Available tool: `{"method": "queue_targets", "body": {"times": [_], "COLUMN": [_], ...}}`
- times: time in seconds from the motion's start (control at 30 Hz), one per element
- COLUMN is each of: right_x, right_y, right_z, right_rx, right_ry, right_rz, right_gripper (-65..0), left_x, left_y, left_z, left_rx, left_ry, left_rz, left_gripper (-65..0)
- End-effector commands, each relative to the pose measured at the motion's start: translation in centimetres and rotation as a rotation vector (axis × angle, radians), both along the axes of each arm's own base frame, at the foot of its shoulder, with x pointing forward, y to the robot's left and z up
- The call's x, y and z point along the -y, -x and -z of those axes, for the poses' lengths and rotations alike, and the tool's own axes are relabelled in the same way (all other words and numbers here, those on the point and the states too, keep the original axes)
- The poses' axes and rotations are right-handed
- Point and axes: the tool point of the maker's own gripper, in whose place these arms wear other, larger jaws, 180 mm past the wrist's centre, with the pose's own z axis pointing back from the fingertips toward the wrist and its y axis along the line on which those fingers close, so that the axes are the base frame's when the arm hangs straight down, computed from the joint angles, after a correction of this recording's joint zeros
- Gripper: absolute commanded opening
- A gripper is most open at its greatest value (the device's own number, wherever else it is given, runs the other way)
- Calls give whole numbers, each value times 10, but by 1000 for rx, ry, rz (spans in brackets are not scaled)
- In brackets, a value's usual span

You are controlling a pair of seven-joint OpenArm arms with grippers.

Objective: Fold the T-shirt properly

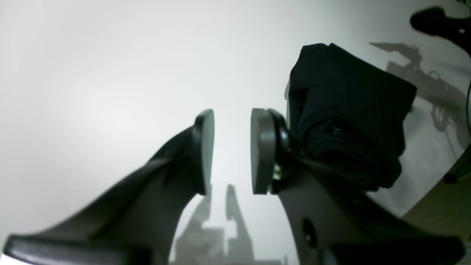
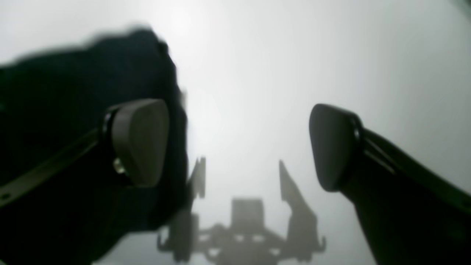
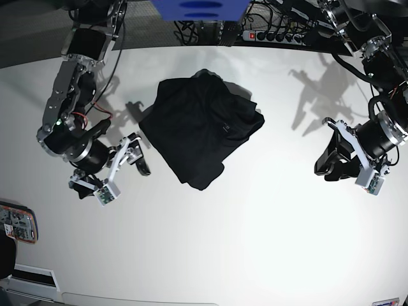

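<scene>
Black T-shirt (image 3: pixel 203 131) lay bunched, roughly folded, on the white table (image 3: pixel 268 242), apparently unprinted. Left gripper (image 1: pixel 232 149) stood partly apart, empty; right gripper (image 2: pixel 239 143) gaped wide beside it.

No text, label, brand, number or sign can be read in any of the views. A small circuit board shows near the right gripper (image 3: pixel 131 159), but its markings are too small to make out.
</scene>
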Motion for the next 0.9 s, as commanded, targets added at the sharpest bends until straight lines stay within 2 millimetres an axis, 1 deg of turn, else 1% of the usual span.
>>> {"method": "queue_targets", "body": {"times": [0.0, 0.1, 0.3, 0.37, 0.4, 0.5, 0.57, 0.67, 0.73, 0.8, 0.83, 0.87], "right_x": [1, 1, -9, -8, -5, 16, 18, 18, 20, 40, 51, 59], "right_y": [-13, -12, -19, -14, -12, -14, -16, -15, -16, -25, -25, -21], "right_z": [-24, -24, -45, -40, -38, -40, -37, -29, -24, -26, -21, -13], "right_rx": [86, 86, 206, 194, 181, 170, 148, 113, 86, 79, 59, 25], "right_ry": [-22, -21, -96, -109, -119, -97, -73, -9, -16, 3, 49, 114], "right_rz": [-1, -1, -22, -3, 31, 119, 139, 124, 175, 315, 388, 440], "right_gripper": [-91, -91, -91, -91, -91, -91, -91, -89, -89, -89, -89, -89], "left_x": [0, 0, 0, 0, 0, 0, 0, 0, 0, 1, 1, 1], "left_y": [-3, -3, -3, -3, -3, -3, -3, -3, -3, -3, -3, -3], "left_z": [-10, -10, -10, -10, -10, -10, -10, -10, -10, -10, -10, -10], "left_rx": [34, 34, 34, 34, 34, 34, 34, 34, 34, 34, 34, 34], "left_ry": [-3, -3, -2, -1, -1, -1, -1, -1, -1, -1, 1, 1], "left_rz": [8, 8, 9, 10, 10, 10, 10, 10, 10, 11, 12, 12], "left_gripper": [-482, -482, -482, -482, -482, -482, -482, -482, -482, -482, -482, -482]}}
